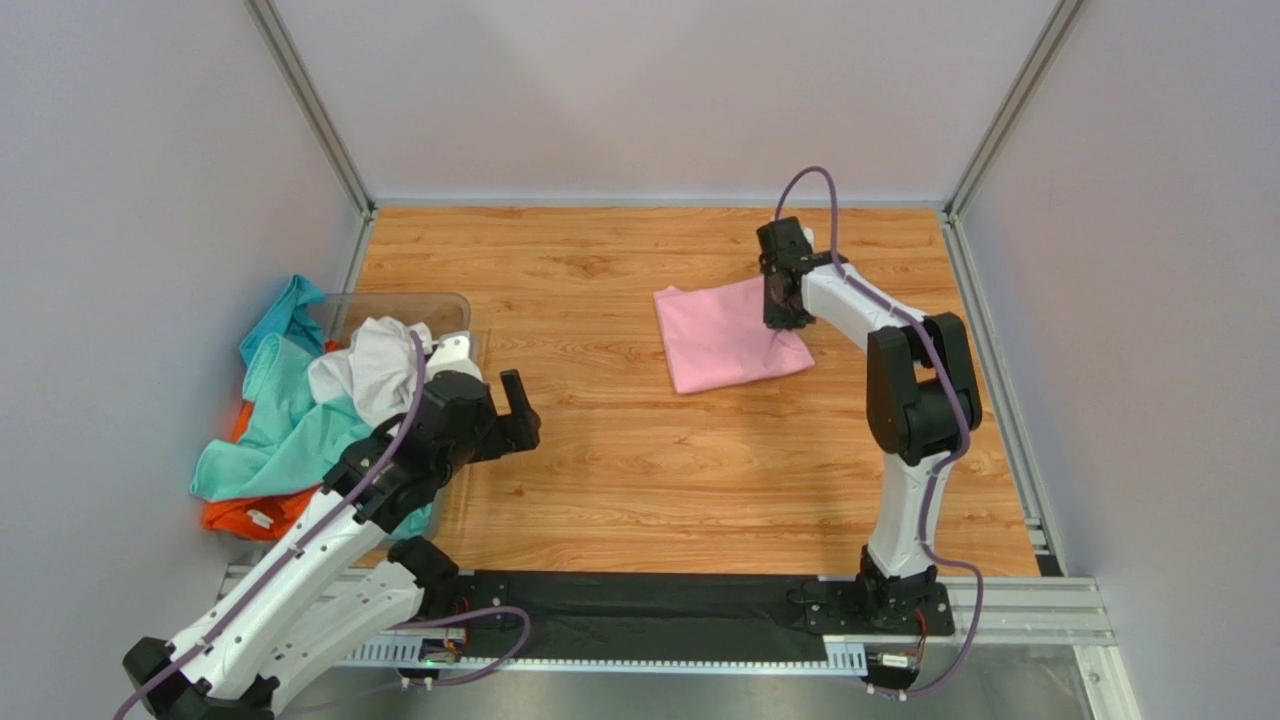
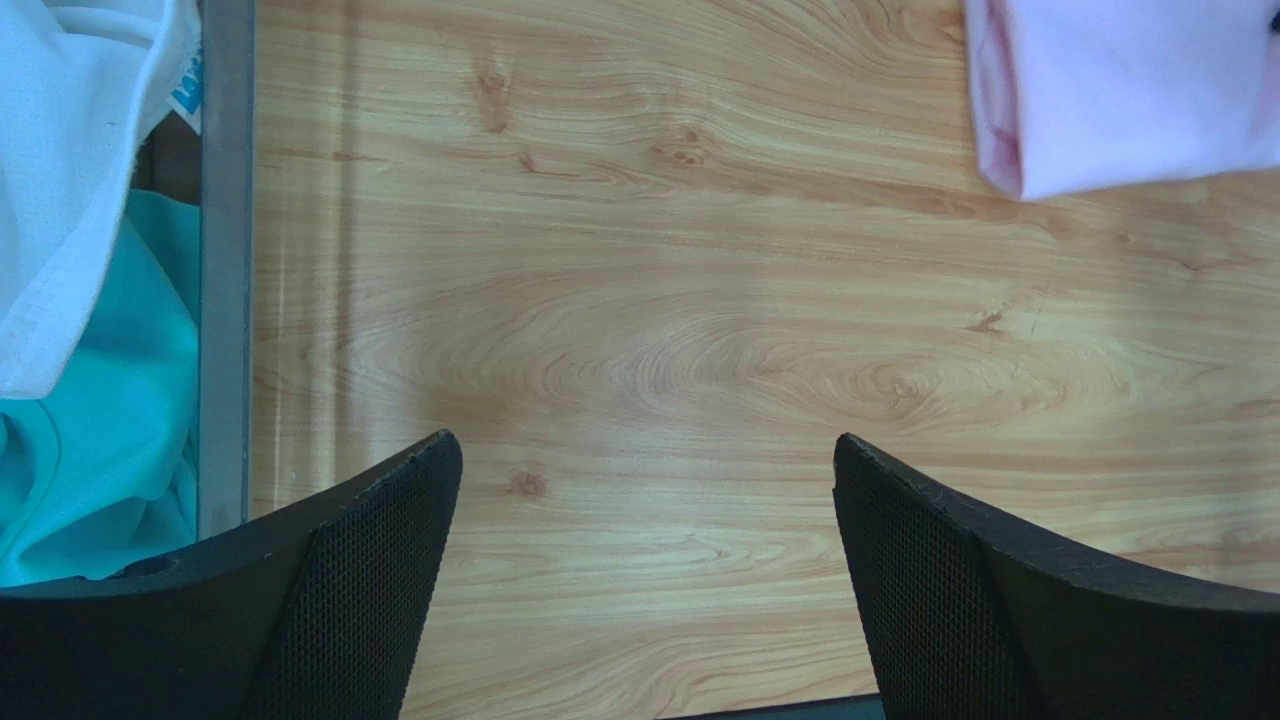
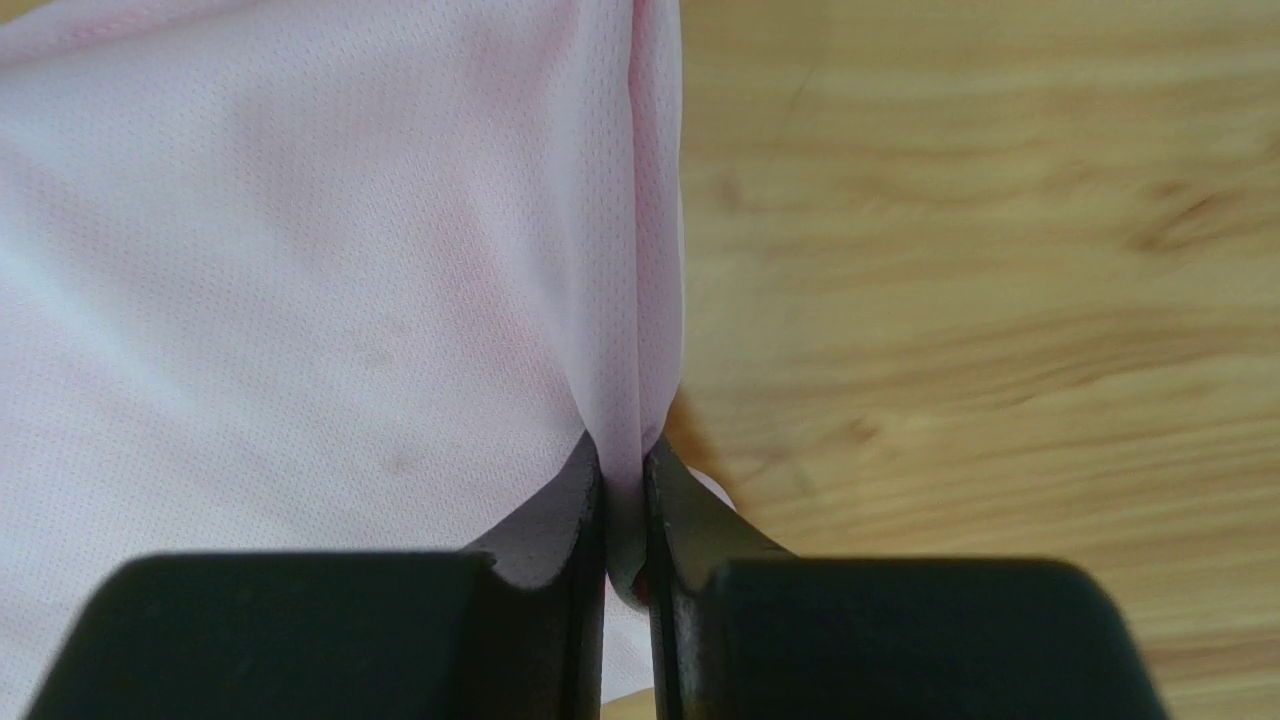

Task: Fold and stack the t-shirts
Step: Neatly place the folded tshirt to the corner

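Landmark: clear plastic bin (image 1: 398,302) at the left edge of the wooden table (image 1: 601,465).

- Pink t-shirt (image 1: 729,333): folded to a rough square and lying flat on the wood. It sits well apart from the bin, off to the bin's right.
- Right gripper (image 1: 781,318): at the edge of the pink shirt that faces away from the bin. In the right wrist view the fingers (image 3: 556,518) are pressed together on a thin raised ridge of pink cloth (the fabric stands up between them, and wood is visible just beside it).
- Left gripper (image 1: 511,414): just beside the bin's near right corner, above bare wood. Fingers (image 2: 376,525) are spread wide with nothing between them.
- Teal t-shirt (image 1: 286,413): bunched, spilling out over the bin's left side.
- White t-shirt (image 1: 368,368): crumpled on top of the pile in the bin.
- Orange t-shirt (image 1: 256,515): showing under the teal one at the bin's near left side.

None of the three in the bin is folded.
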Controlling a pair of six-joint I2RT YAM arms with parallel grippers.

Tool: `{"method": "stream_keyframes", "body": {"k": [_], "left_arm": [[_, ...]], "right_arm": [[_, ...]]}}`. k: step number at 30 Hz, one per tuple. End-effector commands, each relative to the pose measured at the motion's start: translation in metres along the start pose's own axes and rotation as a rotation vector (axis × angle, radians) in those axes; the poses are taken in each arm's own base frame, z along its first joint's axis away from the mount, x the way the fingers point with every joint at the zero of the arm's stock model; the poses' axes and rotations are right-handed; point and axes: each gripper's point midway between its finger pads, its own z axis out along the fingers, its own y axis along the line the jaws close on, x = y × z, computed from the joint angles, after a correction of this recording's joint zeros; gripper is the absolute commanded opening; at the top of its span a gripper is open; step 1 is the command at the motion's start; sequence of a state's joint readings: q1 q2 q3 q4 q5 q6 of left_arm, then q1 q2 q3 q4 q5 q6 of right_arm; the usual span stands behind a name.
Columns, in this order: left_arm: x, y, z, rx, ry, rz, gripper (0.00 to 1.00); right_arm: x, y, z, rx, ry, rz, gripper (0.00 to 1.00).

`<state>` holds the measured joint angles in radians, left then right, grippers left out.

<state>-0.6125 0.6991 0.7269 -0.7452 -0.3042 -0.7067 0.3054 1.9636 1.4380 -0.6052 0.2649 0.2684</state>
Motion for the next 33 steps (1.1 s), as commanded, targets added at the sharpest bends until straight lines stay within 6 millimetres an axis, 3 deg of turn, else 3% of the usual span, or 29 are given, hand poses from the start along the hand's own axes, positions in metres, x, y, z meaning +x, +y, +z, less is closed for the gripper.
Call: {"method": "stream_keyframes", "body": {"k": [1,2,3,6,7,10,12,13,19,25,33], "left_arm": [[-0.016,0.005,-0.007,-0.027,-0.064,-0.023,1.0],[-0.017,0.006,-0.008,-0.031,-0.073,-0.025,1.0],[-0.018,0.007,-0.009,-0.033,-0.082,-0.029,1.0],[-0.022,0.01,-0.011,-0.045,-0.107,-0.036,1.0],[-0.025,0.012,-0.012,-0.054,-0.125,-0.039,1.0],[-0.028,0.021,-0.012,-0.092,-0.157,-0.057,1.0],[-0.029,0.023,-0.013,-0.1,-0.169,-0.065,1.0],[-0.03,0.025,-0.014,-0.106,-0.176,-0.067,1.0],[-0.028,0.024,-0.012,-0.099,-0.171,-0.059,1.0],[-0.031,0.026,-0.011,-0.111,-0.186,-0.06,1.0],[-0.037,0.019,-0.01,-0.104,-0.183,-0.042,1.0]], "right_arm": [[-0.052,-0.038,0.003,0.083,-0.077,-0.044,0.0],[-0.056,-0.052,0.012,0.088,-0.056,-0.027,0.0],[-0.075,-0.056,0.01,0.073,-0.087,-0.029,0.0],[-0.089,-0.087,0.026,0.112,-0.072,-0.026,0.0],[-0.101,-0.102,0.032,0.132,-0.084,-0.032,0.0],[-0.117,-0.133,0.044,0.178,-0.077,-0.038,0.0],[-0.122,-0.143,0.049,0.2,-0.073,-0.046,0.0],[-0.128,-0.169,0.055,0.234,-0.074,-0.032,0.0],[-0.148,-0.225,0.074,0.295,-0.104,0.017,0.01],[-0.169,-0.255,0.088,0.327,-0.172,0.007,0.05],[-0.182,-0.273,0.087,0.342,-0.221,0.023,0.08]]}}
